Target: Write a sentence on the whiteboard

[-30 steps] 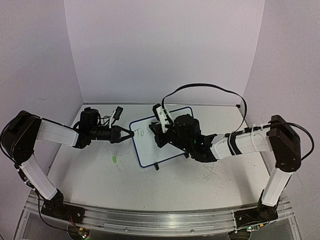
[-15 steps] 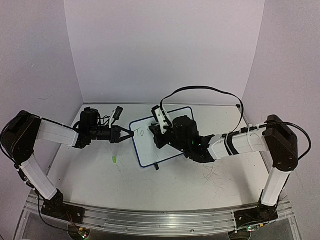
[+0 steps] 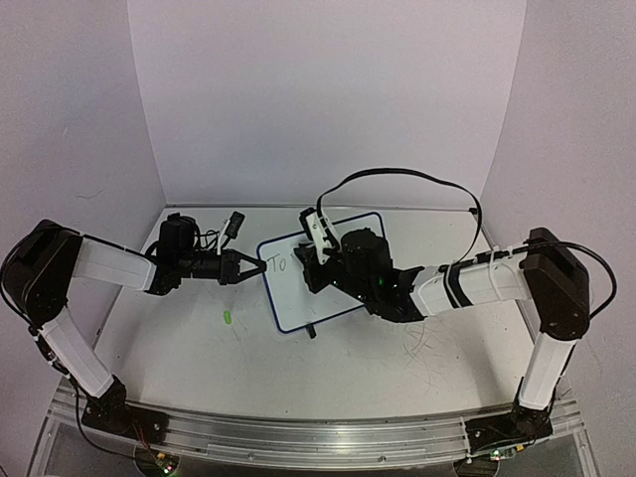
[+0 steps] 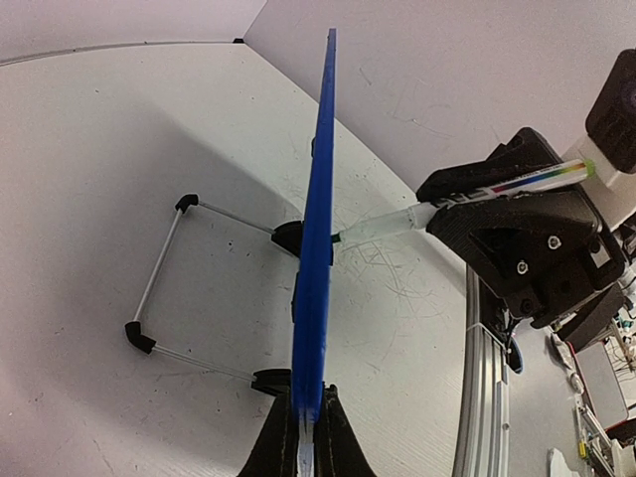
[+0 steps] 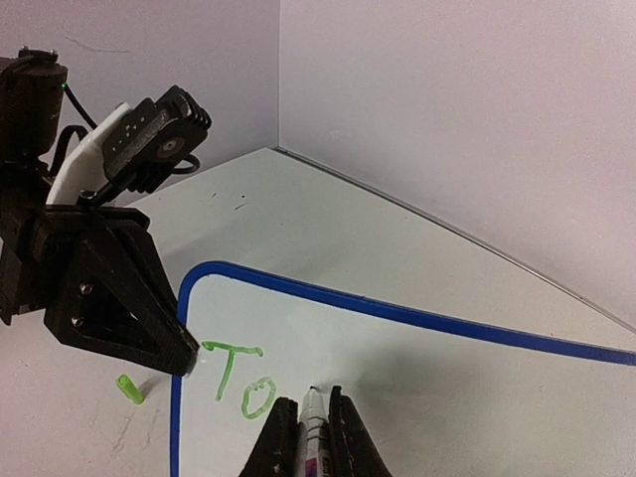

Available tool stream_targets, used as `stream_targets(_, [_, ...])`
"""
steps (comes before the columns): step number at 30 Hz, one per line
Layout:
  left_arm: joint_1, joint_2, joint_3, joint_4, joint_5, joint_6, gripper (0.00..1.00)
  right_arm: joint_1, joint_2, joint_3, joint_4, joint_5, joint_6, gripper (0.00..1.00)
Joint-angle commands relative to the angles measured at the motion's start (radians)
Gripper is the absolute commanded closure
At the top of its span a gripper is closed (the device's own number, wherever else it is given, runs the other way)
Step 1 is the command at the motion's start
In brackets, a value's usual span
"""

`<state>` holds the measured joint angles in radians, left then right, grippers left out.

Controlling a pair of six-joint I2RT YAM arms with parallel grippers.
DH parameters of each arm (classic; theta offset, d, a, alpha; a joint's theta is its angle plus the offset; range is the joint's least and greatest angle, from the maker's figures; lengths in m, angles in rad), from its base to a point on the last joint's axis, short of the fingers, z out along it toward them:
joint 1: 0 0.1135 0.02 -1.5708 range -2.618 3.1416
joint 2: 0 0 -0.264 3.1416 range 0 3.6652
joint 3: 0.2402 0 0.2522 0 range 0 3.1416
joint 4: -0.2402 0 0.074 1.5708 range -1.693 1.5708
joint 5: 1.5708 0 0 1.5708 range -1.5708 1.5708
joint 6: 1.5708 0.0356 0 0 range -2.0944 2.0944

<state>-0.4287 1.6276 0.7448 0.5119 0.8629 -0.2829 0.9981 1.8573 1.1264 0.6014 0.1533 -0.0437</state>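
"White arm on the left first. What is its hand doing?" asks Ben.

"My left gripper (image 3: 253, 266) reaches sideways and pinches the left edge of the whiteboard (image 3: 293, 298)," I say. "On the left wrist camera its fingers (image 4: 338, 447) are squeezed together on the thin blue frame."

"Where is the board?"

"It sits on the table (image 3: 199, 358), in the middle, between my two arms and not far from the back wall. Wire legs (image 4: 159, 288) with black ends stick out from it on the table."

"What is that small green bit?"

"It lies on the table, near the board's lower left corner but not touching it. It is a little green thing (image 3: 228, 318), and I cannot tell what it is."

"Is there any writing?"

"Yes. The green letters (image 5: 238, 383) say 'To'. They are near the left edge of the board, close to where my left gripper pinches."

"And the other hand?"

"My right gripper (image 5: 310, 407) comes in from the right, over the board. Its fingers are clamped on a marker (image 4: 467, 197). The marker points at the white face, and its tip is right at the board, just to the right of the 'o'."

"Anything more on the right?"

"A black cable (image 3: 407, 179) makes a big loop above my right arm."
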Motion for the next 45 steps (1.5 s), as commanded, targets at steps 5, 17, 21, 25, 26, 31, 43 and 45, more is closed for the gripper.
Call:
stream_targets(5, [0.006,-0.045,0.014,0.008,0.001,0.025,1.0,0.0,0.021,0.039,0.016,-0.012,0.011,1.0])
stream_targets(17, [0.005,-0.045,0.016,0.005,0.0,0.025,1.0,0.003,0.025,0.028,0.0,-0.035,0.022,1.0])
stream_targets(21, [0.006,-0.046,0.016,0.005,-0.001,0.025,1.0,0.005,0.023,0.018,-0.003,-0.038,0.023,1.0])
stream_targets(25, [0.006,-0.045,0.016,0.004,0.0,0.025,1.0,0.006,0.019,0.009,-0.009,-0.042,0.024,1.0])
stream_targets(26, [0.006,-0.045,0.017,0.004,0.0,0.025,1.0,0.007,0.019,0.007,-0.011,-0.044,0.024,1.0])
stream_targets(31, [0.006,-0.045,0.017,0.002,0.0,0.025,1.0,0.006,0.012,-0.007,-0.012,-0.045,0.026,1.0])
stream_targets(43, [0.006,-0.048,0.017,0.0,-0.001,0.027,1.0,0.006,0.002,-0.02,-0.019,-0.029,0.022,1.0])
stream_targets(45, [0.005,-0.048,0.017,0.0,-0.002,0.027,1.0,0.006,0.0,-0.022,-0.02,-0.026,0.022,1.0])
